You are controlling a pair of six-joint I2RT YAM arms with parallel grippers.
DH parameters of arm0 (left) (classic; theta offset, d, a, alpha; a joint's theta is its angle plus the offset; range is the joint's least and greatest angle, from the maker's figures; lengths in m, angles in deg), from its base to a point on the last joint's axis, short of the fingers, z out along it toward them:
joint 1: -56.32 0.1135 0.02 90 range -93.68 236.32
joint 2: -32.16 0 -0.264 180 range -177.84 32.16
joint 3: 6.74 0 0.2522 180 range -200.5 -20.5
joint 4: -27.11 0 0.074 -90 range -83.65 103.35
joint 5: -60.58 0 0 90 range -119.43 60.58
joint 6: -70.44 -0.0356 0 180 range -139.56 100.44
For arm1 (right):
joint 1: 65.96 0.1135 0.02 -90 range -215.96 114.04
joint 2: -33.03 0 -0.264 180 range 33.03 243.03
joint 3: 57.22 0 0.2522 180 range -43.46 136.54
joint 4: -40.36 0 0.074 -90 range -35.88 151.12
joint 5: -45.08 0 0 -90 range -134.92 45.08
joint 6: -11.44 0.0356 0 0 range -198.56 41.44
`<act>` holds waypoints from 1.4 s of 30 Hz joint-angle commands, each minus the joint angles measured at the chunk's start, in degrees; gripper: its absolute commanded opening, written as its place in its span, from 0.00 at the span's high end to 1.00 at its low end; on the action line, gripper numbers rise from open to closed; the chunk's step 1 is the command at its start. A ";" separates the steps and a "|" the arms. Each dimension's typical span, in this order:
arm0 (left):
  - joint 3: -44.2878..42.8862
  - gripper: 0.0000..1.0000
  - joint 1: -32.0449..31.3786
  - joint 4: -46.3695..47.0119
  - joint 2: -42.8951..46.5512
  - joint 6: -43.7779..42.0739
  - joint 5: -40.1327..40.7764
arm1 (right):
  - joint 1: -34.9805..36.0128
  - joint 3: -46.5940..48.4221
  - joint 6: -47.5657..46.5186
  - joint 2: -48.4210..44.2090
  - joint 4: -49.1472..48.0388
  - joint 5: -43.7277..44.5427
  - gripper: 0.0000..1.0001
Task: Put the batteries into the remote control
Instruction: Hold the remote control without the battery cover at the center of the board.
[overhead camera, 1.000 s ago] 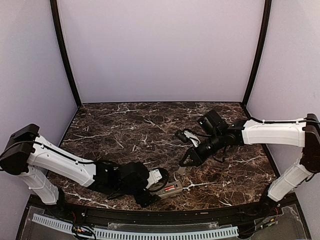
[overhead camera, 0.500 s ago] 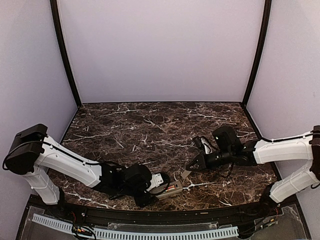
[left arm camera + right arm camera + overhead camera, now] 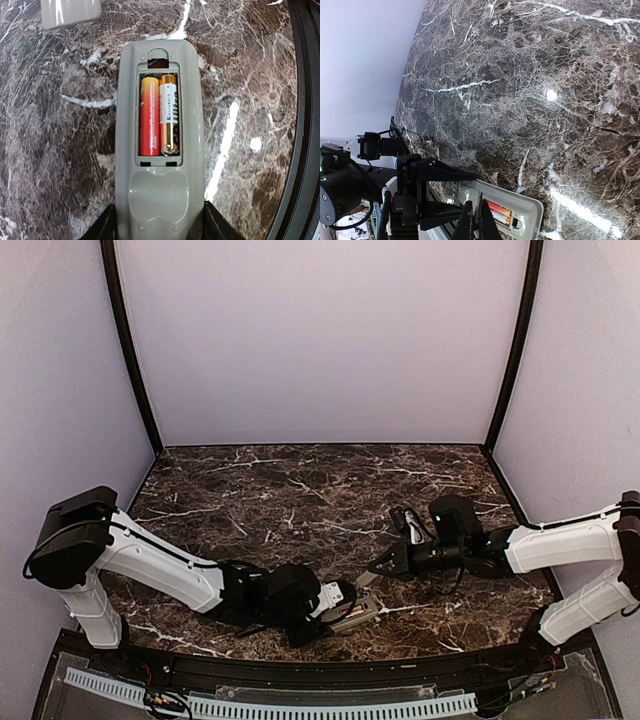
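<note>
The grey remote control (image 3: 160, 200) lies back up on the marble, its battery bay uncovered. Two batteries (image 3: 159, 115) lie side by side in the bay, one red, one gold and white. My left gripper (image 3: 160, 221) is shut on the remote's near end, one black finger on each side. It sits at the table's front (image 3: 330, 608). My right gripper (image 3: 479, 222) is shut on a thin grey cover plate (image 3: 479, 209), seen edge-on, just over the remote (image 3: 530, 210). From above, the plate (image 3: 366, 580) hangs at the right gripper's tip (image 3: 380, 567), just beyond the remote (image 3: 352, 614).
The dark marble table (image 3: 300, 500) ends in a black front rim (image 3: 305, 125) just in front of the remote. Lilac walls close in the back and sides. The grey plate also shows at the top left of the left wrist view (image 3: 70, 12).
My left gripper has shifted right with the remote and turned it slightly. My right arm has dropped lower and flatter, its tip with the plate staying near the remote's far end.
</note>
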State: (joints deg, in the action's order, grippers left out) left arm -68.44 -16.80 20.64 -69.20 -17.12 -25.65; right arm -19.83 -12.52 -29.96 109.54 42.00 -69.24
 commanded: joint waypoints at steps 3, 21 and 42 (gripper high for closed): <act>-7.00 0.69 0.26 -4.71 -6.71 2.09 3.54 | -0.90 0.14 -3.87 -0.93 -0.67 0.38 1.00; -12.94 0.68 2.28 -5.79 -12.70 1.56 1.24 | -4.24 -5.39 -5.58 4.24 -6.17 -4.79 1.00; -14.01 0.67 2.28 -6.85 -13.29 1.74 1.29 | -4.28 -7.19 -3.93 3.91 -7.29 -7.55 1.00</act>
State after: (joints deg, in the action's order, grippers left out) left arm -82.63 -15.14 18.76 -79.96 -15.73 -24.28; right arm -24.09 -19.97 -33.39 115.31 31.49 -75.16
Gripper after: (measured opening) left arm 0.508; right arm 0.009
